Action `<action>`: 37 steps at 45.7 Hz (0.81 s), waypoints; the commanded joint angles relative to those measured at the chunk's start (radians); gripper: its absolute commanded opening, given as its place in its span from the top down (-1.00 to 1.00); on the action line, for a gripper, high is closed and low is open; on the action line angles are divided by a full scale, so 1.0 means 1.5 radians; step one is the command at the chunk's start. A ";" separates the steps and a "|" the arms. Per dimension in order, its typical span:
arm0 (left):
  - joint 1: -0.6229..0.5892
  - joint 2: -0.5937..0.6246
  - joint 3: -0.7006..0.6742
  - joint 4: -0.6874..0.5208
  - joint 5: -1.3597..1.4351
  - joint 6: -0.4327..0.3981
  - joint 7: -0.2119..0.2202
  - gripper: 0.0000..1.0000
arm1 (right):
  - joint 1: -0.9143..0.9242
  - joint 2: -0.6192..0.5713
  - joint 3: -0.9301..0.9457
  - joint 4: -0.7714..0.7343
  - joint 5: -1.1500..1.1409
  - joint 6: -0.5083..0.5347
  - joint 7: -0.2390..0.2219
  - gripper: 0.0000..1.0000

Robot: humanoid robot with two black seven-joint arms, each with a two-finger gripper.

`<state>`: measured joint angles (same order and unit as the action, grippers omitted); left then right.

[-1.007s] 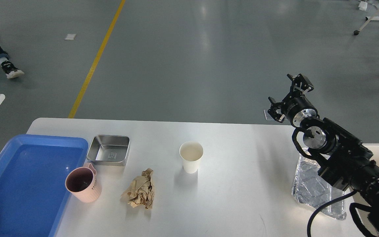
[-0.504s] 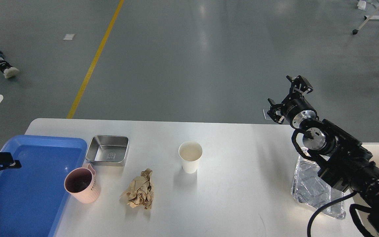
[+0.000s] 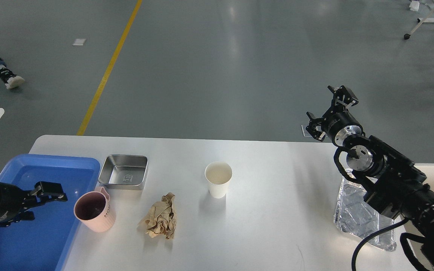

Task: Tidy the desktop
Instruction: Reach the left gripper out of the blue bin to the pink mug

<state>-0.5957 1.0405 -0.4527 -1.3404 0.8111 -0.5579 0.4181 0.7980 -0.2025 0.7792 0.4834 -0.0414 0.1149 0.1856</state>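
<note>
A lab hall: grey painted floor [image 3: 239, 75] with yellow line [image 3: 106, 75].

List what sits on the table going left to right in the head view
Blue tray → pink mug → crumpled brown paper → white paper cup → foil tray. The steel tin overlaps the mug's span, so it is left out.

Pink mug [image 3: 94, 210] upright beside blue tray [image 3: 51, 241], steel tin [image 3: 123, 172], crumpled paper [image 3: 160, 216], white cup [image 3: 218, 179] upright.

Grey polished concrete floor [image 3: 239, 67] beyond, a painted yellow floor line [image 3: 107, 71] crossing it, a bystander's black-and-white sneaker [image 3: 10, 80] at far left.
</note>
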 commanded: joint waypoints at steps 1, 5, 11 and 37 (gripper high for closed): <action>-0.009 -0.038 0.002 0.036 0.019 0.002 0.005 -0.96 | -0.002 0.000 0.000 0.000 0.000 0.000 0.000 -1.00; -0.010 -0.051 0.002 0.042 0.025 0.000 0.005 -0.96 | -0.002 0.000 0.000 0.000 0.000 0.000 0.000 -1.00; -0.012 -0.076 0.003 0.055 0.028 0.001 0.012 -0.96 | -0.002 0.000 0.000 0.000 0.000 -0.001 0.000 -1.00; -0.014 -0.162 0.003 0.099 0.082 0.008 0.034 -0.88 | -0.002 -0.008 0.000 0.000 0.000 -0.009 0.000 -1.00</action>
<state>-0.6162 0.8025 -0.4479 -1.1920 0.9220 -0.5360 0.4685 0.7945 -0.2144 0.7792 0.4819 -0.0414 0.1035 0.1856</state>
